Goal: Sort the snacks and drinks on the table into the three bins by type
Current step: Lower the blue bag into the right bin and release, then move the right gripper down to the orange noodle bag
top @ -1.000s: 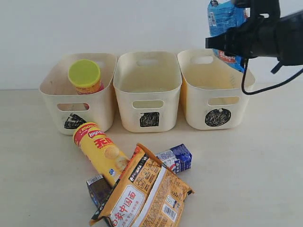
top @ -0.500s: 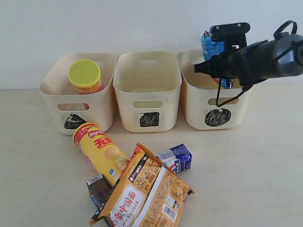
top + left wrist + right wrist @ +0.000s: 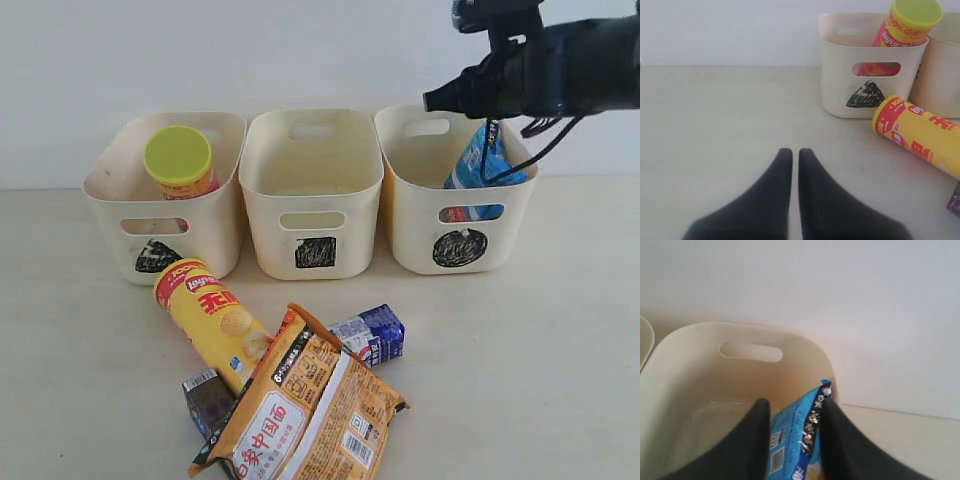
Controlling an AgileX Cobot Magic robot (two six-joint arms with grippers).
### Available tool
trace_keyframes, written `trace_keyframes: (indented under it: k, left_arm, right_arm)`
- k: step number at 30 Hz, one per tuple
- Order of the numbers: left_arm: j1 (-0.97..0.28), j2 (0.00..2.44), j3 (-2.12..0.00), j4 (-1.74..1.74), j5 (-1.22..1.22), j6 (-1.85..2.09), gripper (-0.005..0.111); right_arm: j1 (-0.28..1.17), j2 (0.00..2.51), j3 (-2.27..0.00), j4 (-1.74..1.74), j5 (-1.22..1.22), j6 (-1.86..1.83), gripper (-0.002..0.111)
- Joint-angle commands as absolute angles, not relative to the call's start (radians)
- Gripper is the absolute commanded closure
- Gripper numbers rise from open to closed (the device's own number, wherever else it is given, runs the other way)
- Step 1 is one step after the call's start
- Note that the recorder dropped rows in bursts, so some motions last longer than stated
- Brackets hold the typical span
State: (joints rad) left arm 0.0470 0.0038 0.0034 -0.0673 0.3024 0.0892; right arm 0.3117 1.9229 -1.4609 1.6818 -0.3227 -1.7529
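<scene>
OK, the blue bag point(image 3: 472, 170) sits in the circle-marked bin point(image 3: 415, 215), just below your right gripper point(image 3: 794, 407). Its jaws stand apart on either side of the bag's top edge and don't look to be pinching it. The likely next pick is the yellow chip canister point(image 3: 215, 325). It lies flat on the table point(image 3: 560, 330), long axis diagonal, logo end toward the triangle-marked bin point(image 3: 110, 215). That's left-side territory, so your left gripper point(image 3: 791, 152), fingers pressed together, looks nearer.
</scene>
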Motion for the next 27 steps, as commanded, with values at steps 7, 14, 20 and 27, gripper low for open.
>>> trace_keyframes:
  k: [7,14,20,27]
  left_arm:
    - [0.049,0.0,0.0,-0.07,0.288,0.079,0.103]
    - [0.049,0.0,0.0,-0.07,0.288,0.079,0.103]
    - [0.049,0.0,0.0,-0.07,0.288,0.079,0.103]
    - [0.049,0.0,0.0,-0.07,0.288,0.079,0.103]
  right_arm:
    - [0.349,1.695,-1.305,1.744,-0.452,-1.966,0.108]
    - [0.348,1.586,-1.166,1.744,-0.336,-1.727,0.108]
    - [0.348,1.538,-1.029,1.744,0.085,-1.582,0.108]
    - [0.348,1.538,-1.099,1.047,0.668,-0.896,0.108]
